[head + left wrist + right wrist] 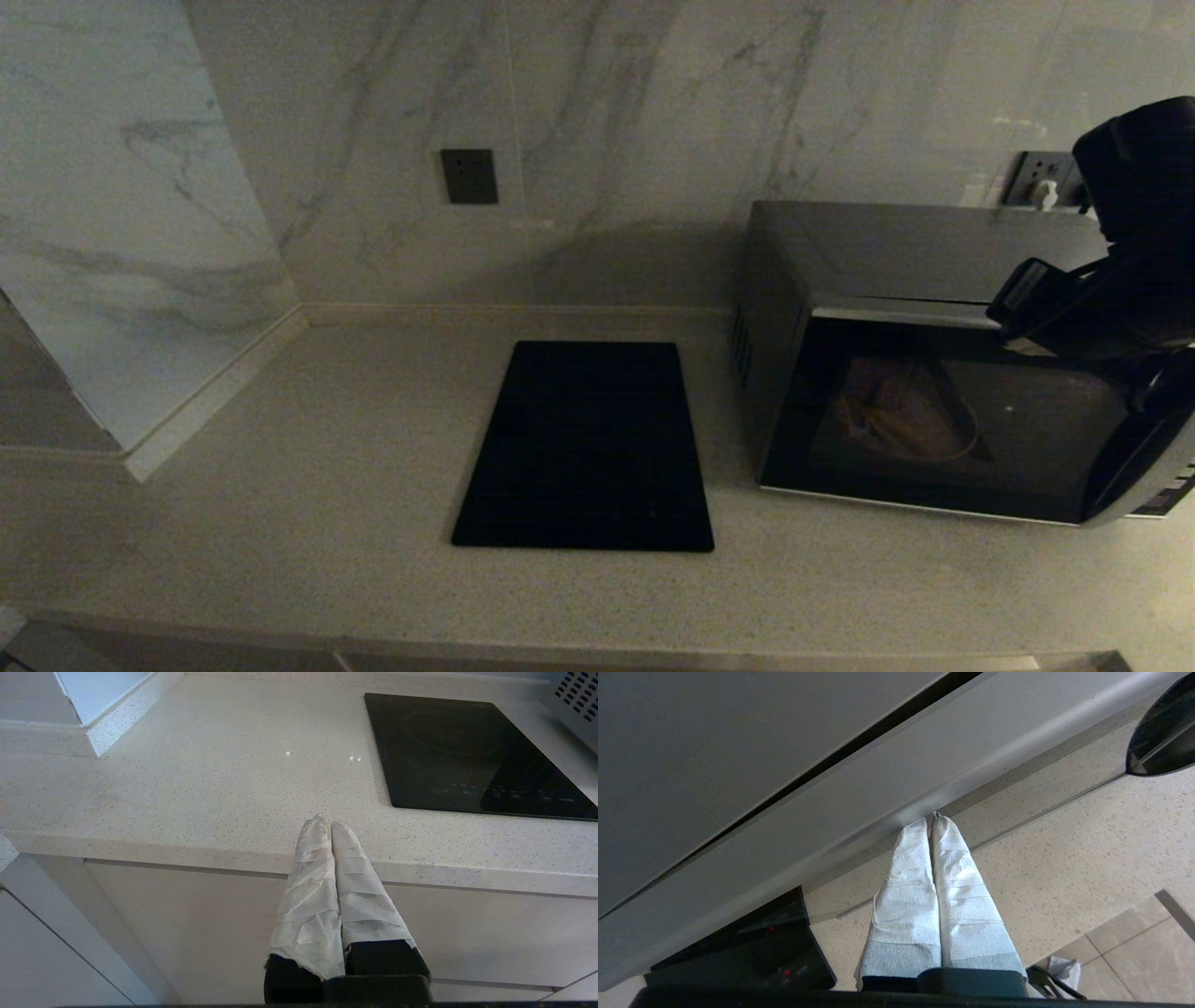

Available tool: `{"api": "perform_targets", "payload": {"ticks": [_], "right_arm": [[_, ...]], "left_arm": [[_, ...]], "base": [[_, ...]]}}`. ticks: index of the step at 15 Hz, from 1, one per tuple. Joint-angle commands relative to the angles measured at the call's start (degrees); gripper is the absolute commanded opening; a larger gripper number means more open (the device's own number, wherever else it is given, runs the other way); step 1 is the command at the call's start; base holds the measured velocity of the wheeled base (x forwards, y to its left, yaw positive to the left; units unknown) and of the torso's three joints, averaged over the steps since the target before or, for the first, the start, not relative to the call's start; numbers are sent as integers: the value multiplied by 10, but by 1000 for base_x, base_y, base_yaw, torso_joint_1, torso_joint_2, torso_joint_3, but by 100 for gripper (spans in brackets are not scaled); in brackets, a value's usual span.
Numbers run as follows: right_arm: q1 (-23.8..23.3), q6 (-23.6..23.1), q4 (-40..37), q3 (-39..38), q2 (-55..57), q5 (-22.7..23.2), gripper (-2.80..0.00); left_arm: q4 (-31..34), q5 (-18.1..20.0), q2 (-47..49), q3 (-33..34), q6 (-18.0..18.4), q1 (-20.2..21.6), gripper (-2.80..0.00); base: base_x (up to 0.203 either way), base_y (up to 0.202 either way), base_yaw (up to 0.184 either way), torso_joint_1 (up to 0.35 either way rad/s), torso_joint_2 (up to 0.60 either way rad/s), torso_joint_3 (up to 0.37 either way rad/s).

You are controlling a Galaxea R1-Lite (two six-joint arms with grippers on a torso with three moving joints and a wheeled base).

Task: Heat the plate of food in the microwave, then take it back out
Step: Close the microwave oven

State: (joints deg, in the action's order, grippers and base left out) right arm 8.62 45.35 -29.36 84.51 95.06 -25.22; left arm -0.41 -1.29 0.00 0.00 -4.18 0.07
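The dark grey microwave (934, 252) stands at the counter's right, and its black glass door is slightly ajar. Through the lit glass I see the plate of food (901, 411) inside, pale with orange-tan sticks. My right arm (1120, 280) reaches over the microwave's top right corner. My right gripper (932, 817) is shut with nothing between its white-wrapped fingers. Its tips rest against the grey top edge of the microwave (878, 784) front. My left gripper (325, 823) is shut and empty, parked low in front of the counter edge, out of the head view.
A flat black cooktop slab (586, 448) is set into the speckled counter (327, 485) left of the microwave. Marble walls close the back and the left corner. A dark wall socket (469, 175) sits behind. Cabinet fronts (187, 933) lie under the counter edge.
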Motion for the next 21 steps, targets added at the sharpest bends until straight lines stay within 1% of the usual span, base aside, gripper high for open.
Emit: {"api": "perform_targets", "payload": {"ticks": [1, 14, 18, 21], "right_arm": [[-4, 2, 14, -4, 4, -3, -280], [-18, -15, 90, -23, 30, -3, -280], [-29, -20, 109, -28, 37, -3, -280], [-36, -36, 142, -38, 47, -3, -280]], "left_arm": [[0, 0, 0, 0, 0, 0, -280], [0, 0, 1, 0, 0, 0, -280], [0, 0, 0, 0, 0, 0, -280], [0, 0, 0, 0, 0, 0, -280]], "base": [[0, 0, 0, 0, 0, 0], [0, 0, 0, 0, 0, 0], [0, 0, 0, 0, 0, 0], [0, 0, 0, 0, 0, 0]]}}
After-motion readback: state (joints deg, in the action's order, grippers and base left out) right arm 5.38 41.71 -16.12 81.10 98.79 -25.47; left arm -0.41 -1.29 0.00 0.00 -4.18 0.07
